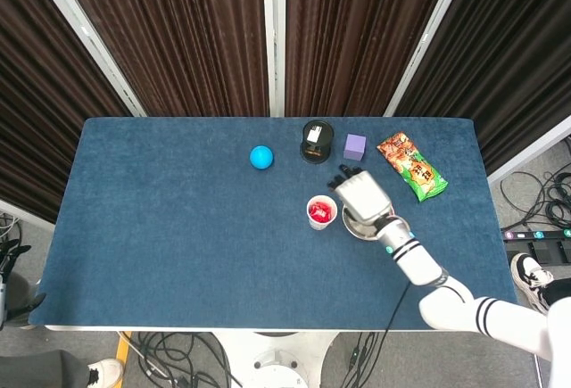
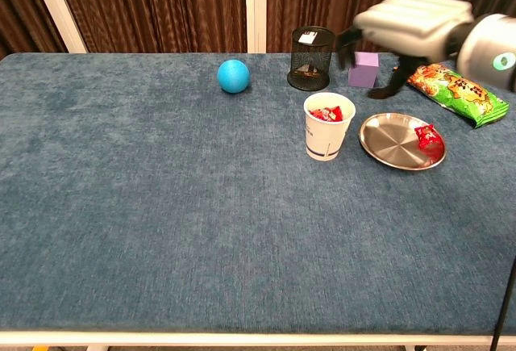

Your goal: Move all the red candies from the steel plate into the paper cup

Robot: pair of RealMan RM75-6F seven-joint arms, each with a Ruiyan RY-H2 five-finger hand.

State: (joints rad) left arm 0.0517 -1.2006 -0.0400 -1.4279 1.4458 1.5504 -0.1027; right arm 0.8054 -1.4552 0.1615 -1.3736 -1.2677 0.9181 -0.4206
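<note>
Steel plate: the steel plate point(image 2: 395, 139) lies at centre right of the chest view, just right of the paper cup, on the blue counter point(image 2: 161, 206).
Red candies: one red candy point(image 2: 428, 136) lies on the right side of the plate; more red candies point(image 2: 326, 114) sit inside the cup.
Paper cup: the paper cup point(image 2: 327, 127) stands upright, near the middle of the frame, close beside the plate but apart from it.
Right hand: the right hand point(image 2: 411, 24) hangs above the plate's far edge, upper right of the chest view; its fingers point(image 2: 385, 89) are spread and curve downward, with nothing between them. In the head view the right hand point(image 1: 360, 196) covers the upper left part of the plate.
Left hand: at the lower left edge of the head view a dark shape may be the left hand; how its fingers lie cannot be told.
Other things: a blue ball point(image 2: 233, 75), a black mesh cup point(image 2: 311, 58), a purple cube point(image 2: 364, 69) and a green snack bag point(image 2: 458, 89) sit along the far side of the counter.
</note>
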